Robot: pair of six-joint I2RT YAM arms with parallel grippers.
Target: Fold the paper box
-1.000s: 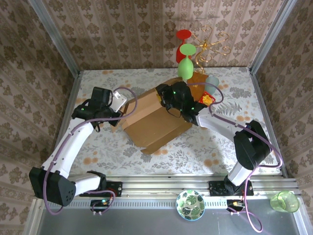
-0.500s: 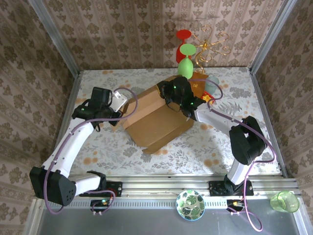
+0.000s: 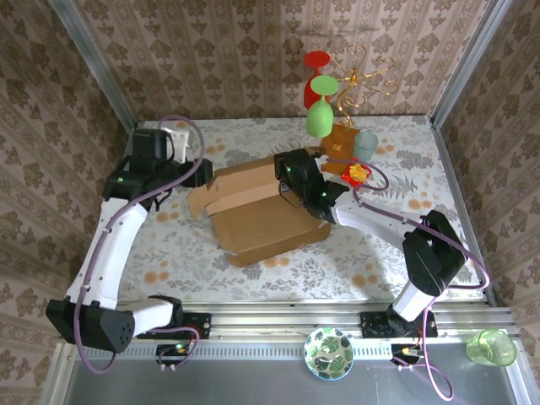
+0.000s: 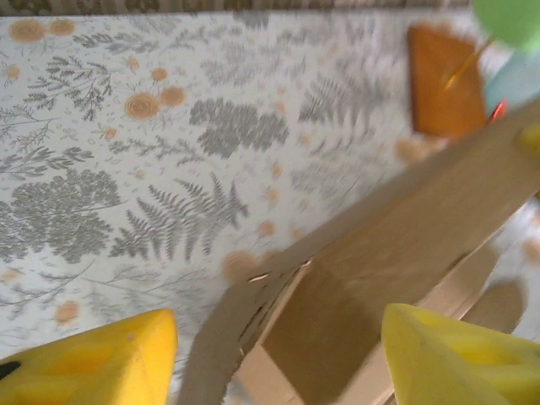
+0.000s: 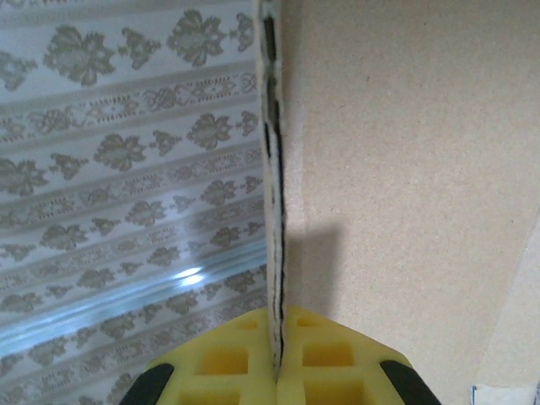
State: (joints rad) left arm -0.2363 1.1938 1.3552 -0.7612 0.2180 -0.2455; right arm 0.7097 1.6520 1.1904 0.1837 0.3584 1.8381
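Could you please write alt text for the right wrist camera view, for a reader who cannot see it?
The right gripper is closed with its yellow fingers on the thin edge of the paper box, whose plain brown panel takes up the right half of the frame. Patterned wallpaper shows beyond the edge on the left.

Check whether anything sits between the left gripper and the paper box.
Nothing visible does. The left gripper is open, and the paper box has its near flap directly in front of it, with bare table beyond. The right gripper is shut on the box's opposite edge, out of that path.
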